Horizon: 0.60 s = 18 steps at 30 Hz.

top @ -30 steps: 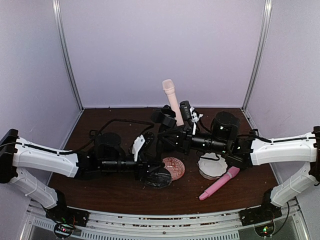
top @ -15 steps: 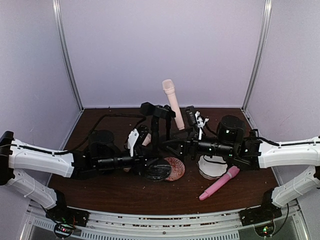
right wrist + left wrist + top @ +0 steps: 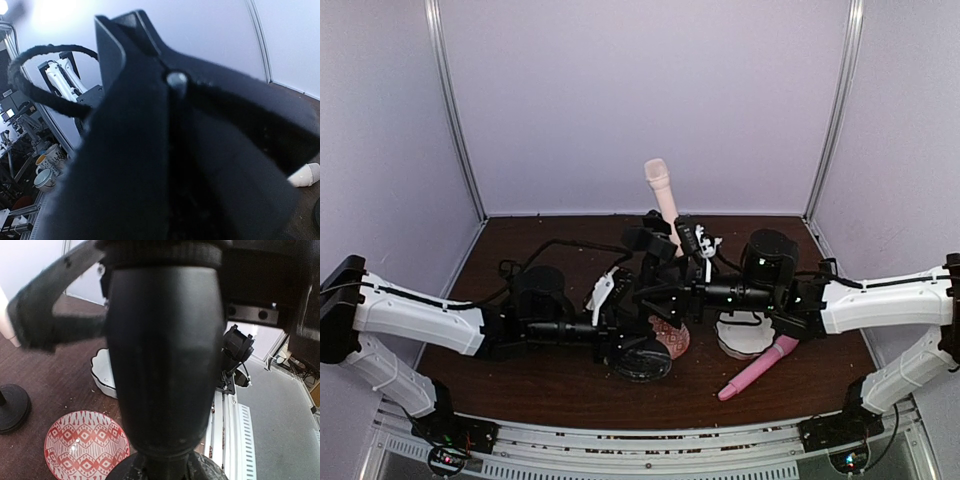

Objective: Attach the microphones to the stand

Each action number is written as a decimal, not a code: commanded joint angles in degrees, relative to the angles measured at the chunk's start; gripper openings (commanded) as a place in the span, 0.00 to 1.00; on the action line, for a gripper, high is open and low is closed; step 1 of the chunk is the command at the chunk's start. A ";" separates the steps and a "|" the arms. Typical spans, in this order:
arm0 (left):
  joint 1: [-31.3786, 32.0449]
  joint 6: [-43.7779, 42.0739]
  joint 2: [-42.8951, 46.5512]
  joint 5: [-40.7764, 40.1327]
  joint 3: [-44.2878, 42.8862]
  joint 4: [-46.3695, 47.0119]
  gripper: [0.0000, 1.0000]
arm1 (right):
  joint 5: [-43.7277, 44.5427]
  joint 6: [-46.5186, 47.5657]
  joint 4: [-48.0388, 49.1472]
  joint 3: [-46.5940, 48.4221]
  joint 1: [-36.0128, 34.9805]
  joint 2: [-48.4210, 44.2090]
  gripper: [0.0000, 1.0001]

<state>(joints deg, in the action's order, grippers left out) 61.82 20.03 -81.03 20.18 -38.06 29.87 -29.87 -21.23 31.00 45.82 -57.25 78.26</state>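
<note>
The black stand (image 3: 647, 262) rises from its round base (image 3: 642, 362) at the table's middle. One pale cream microphone (image 3: 660, 192) stands upright on another stand behind. My left gripper (image 3: 620, 342) is shut low on the stand, whose thick column (image 3: 165, 365) fills the left wrist view. My right gripper (image 3: 666, 293) is against the stand's pole from the right; a black clip (image 3: 150, 150) blocks its wrist view and hides its jaws. The pink microphone (image 3: 758, 368) lies on the table at the right front. A second cream microphone head (image 3: 305, 175) lies on the table.
A red patterned dish (image 3: 672, 335) sits beside the stand's base, also in the left wrist view as the red dish (image 3: 85, 450). A white scalloped dish (image 3: 745, 338) lies under the right arm. Black cables (image 3: 560, 245) loop behind the left arm. Purple walls close in the back and sides.
Half a second ago the stand's top leaned left; it now stands back to the right with its base a little nearer. Both grippers shifted with it. The pink microphone has not moved.
</note>
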 commanded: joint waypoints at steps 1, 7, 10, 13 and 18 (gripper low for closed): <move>-0.30 0.53 0.99 -0.92 -3.35 5.33 0.00 | -4.92 -2.49 3.50 2.12 -0.29 1.88 0.83; -0.39 0.73 1.28 -9.41 -3.30 0.93 0.00 | -6.68 -5.89 4.43 -0.78 -0.78 -1.13 0.79; -0.51 1.08 1.41 -12.49 -2.90 0.74 0.00 | -6.33 -8.30 4.79 -3.03 -1.33 -3.67 0.77; -0.87 1.77 1.61 -13.97 -2.36 1.71 0.00 | -5.87 -10.27 2.50 -4.18 -2.16 -5.67 0.77; -1.13 0.08 1.98 -10.25 -2.16 3.09 0.00 | -6.63 -10.22 1.33 -7.26 -2.45 -7.29 0.76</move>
<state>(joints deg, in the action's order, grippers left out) 61.58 20.62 -80.88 9.98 -39.11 26.89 -33.78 -30.46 32.25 40.93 -58.30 73.43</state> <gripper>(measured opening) 0.167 0.766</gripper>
